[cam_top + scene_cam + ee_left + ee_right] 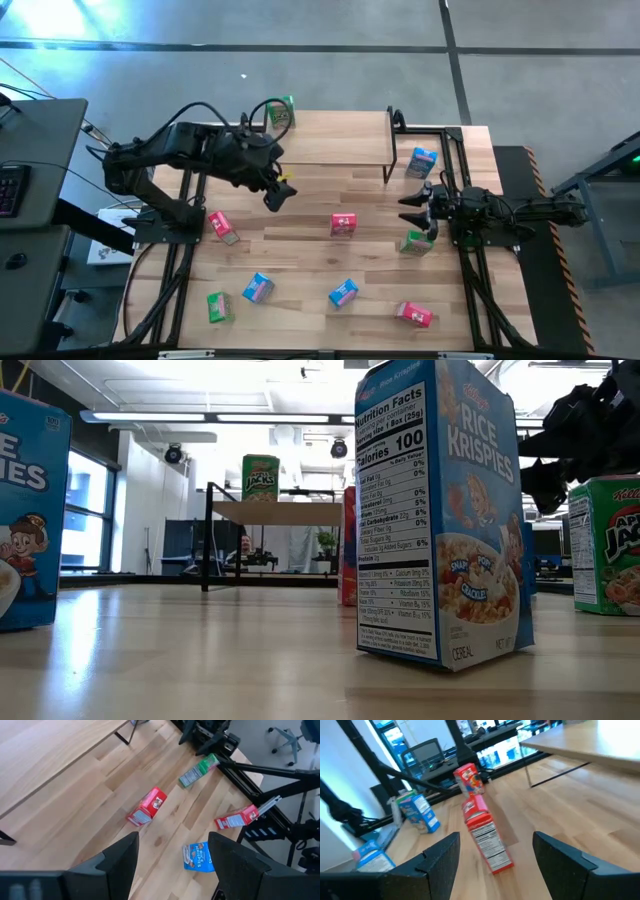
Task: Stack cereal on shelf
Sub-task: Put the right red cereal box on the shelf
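Note:
One green cereal box (282, 112) stands upright on the far left end of the shelf (330, 145), and shows on the shelf's plank in the low view (260, 477). Several more cereal boxes are scattered on the table: a red one (343, 224) at the middle, a green one (417, 241) and a blue one (422, 160) at the right. My left gripper (275, 195) hangs open above the table, in front of the shelf, with nothing between its fingers (172, 865). My right gripper (412, 205) waits open at the right (495, 865), next to the green box.
More boxes lie toward the near edge: red (222, 226), blue (258, 288), green (218, 306), blue (342, 293), red (414, 314). The shelf's plank is bare to the right of the green box. Black frame rails (470, 280) run along both table sides.

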Controlling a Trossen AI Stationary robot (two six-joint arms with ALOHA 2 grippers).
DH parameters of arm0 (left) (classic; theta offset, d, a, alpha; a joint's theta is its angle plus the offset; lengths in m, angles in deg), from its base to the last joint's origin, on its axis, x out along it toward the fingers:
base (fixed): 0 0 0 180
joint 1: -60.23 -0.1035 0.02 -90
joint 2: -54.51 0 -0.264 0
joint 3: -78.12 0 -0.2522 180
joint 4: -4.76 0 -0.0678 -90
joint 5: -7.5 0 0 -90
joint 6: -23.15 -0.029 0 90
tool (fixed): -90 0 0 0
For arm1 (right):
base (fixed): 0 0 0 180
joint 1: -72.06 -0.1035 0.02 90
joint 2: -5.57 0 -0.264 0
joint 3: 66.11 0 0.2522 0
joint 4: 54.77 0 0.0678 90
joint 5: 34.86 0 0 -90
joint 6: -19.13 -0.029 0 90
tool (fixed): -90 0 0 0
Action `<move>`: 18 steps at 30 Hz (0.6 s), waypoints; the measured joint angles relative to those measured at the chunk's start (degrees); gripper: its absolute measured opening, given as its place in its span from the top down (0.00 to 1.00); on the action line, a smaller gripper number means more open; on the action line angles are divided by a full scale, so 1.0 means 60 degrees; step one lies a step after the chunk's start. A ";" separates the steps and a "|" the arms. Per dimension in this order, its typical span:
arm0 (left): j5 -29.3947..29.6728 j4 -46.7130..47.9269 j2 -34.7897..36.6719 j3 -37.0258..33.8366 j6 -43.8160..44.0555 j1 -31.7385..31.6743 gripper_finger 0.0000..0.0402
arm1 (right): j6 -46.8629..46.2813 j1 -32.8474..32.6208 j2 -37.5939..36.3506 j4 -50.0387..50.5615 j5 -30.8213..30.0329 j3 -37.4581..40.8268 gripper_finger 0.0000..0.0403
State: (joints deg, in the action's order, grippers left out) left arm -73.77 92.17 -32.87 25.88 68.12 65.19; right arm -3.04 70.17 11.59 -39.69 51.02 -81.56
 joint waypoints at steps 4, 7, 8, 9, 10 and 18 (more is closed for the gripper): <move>0.0002 0.0000 0.0000 0.0000 0.0039 0.0006 0.43 | -0.0004 0.0000 0.0004 -0.0032 0.0492 0.0000 0.39; 0.0006 0.0000 0.0000 0.0000 0.0205 0.0006 0.43 | -0.0089 0.0000 0.0004 -0.0269 0.0704 0.0000 0.38; 0.0008 0.0000 0.0000 0.0000 0.0240 0.0006 0.43 | -0.0191 0.0000 0.0004 -0.0303 0.0709 -0.0008 0.36; 0.0012 0.0000 0.0000 0.0000 0.0243 0.0006 0.43 | -0.0268 0.0000 0.0004 -0.0292 0.0710 -0.0037 0.35; 0.0013 0.0000 0.0000 0.0000 0.0240 0.0004 0.43 | -0.0330 0.0000 0.0004 -0.0298 0.0710 -0.0076 0.33; 0.0007 0.0000 0.0000 0.0000 0.0240 -0.0055 0.43 | -0.1070 -0.0004 0.0004 -0.1058 0.0730 -0.0707 0.27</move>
State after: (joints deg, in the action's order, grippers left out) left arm -73.72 92.17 -32.87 25.88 69.57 64.86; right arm -9.46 70.15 11.61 -46.03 55.40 -85.80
